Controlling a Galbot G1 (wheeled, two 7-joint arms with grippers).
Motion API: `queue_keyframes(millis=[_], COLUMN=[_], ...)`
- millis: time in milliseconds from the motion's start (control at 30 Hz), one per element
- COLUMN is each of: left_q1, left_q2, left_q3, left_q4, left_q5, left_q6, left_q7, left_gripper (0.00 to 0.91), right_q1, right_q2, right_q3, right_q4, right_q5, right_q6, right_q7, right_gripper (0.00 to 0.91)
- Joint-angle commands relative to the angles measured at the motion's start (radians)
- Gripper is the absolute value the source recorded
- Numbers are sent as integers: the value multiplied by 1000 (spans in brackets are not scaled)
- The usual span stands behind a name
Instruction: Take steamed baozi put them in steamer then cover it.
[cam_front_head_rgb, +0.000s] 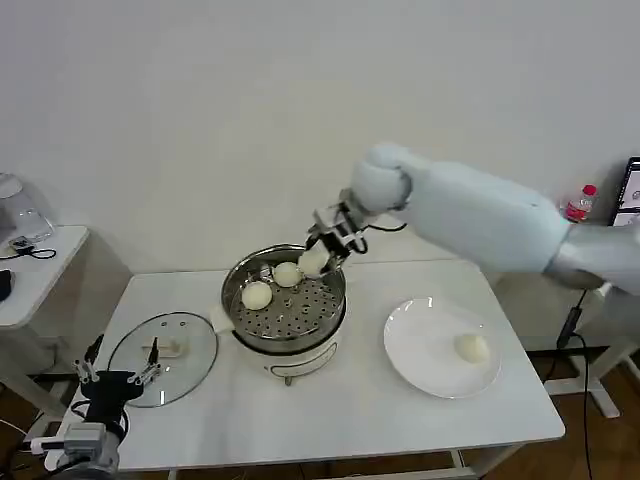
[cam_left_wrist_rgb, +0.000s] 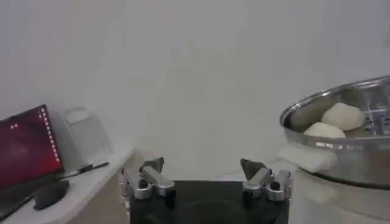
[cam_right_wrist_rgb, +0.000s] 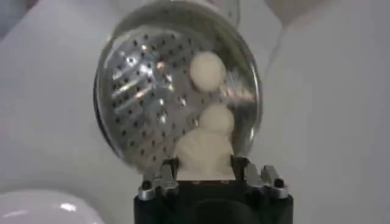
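Baozi number three, a small pale cream-white steamed bun (cam_front_head_rgb: 313, 261), hangs pinched in our right end effector (cam_front_head_rgb: 322, 254) over the far rim of the round shiny stainless-steel steamer basket (cam_front_head_rgb: 300, 318) at mid-tabletop. Two matching buns (cam_front_head_rgb: 272, 285) already sit on its perforated floor. A fourth (cam_front_head_rgb: 471, 347) waits on the flat white plate (cam_front_head_rgb: 420, 368) toward the right edge. We judge loading is in hand; next we lower, release, fetch the last. Our left end effector (cam_front_head_rgb: 117, 375), fingers spread and empty, idles near the round clear glass lid (cam_front_head_rgb: 190, 350) by the left edge.
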Motion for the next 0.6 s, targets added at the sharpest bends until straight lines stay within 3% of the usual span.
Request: queue_keyframes(millis=[33, 333, 600], left_q1=[4, -1, -4], left_q2=[-3, -8, -6], left_q3=[-12, -17, -29], left_q4=[-1, 4, 15], left_q5=[-5, -12, -23], left_q6=[-2, -4, -7], left_q7=[1, 2, 3], left_gripper=[907, 907, 907], right_q1=[-70, -97, -95], right_q2=[106, 138, 162], right_q3=[-52, -65, -73], right_q4=[-22, -61, -84], right_q5=[-46, -141, -139], right_q6=[82, 172, 206], right_q7=[-1, -1, -7], right_gripper=[605, 605, 605])
